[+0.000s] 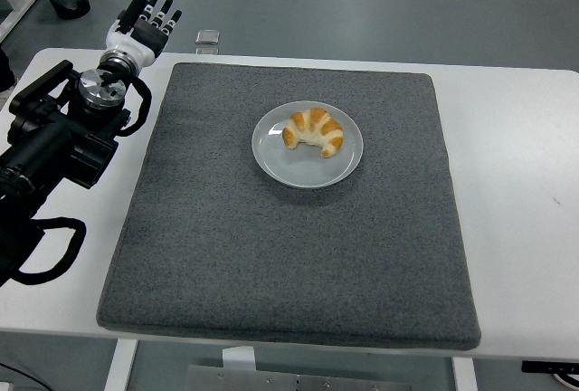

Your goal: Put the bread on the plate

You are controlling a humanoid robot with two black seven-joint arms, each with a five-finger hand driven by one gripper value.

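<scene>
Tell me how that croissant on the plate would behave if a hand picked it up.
The croissant looks puffy and golden, so it is probably light for its size. Its flaky-looking crust would likely dent or shed crumbs under a firm squeeze. The curved shape lies flat on the plate, so it seems unlikely to roll, though the smooth plate might slide on the mat.

You see a rough, matt grey felt-like mat [289, 228] on a smooth white table [525, 210]; the plate [308, 169] looks glossy (ceramic, perhaps), the bread [312, 130] golden and flaky-crusted.
</scene>
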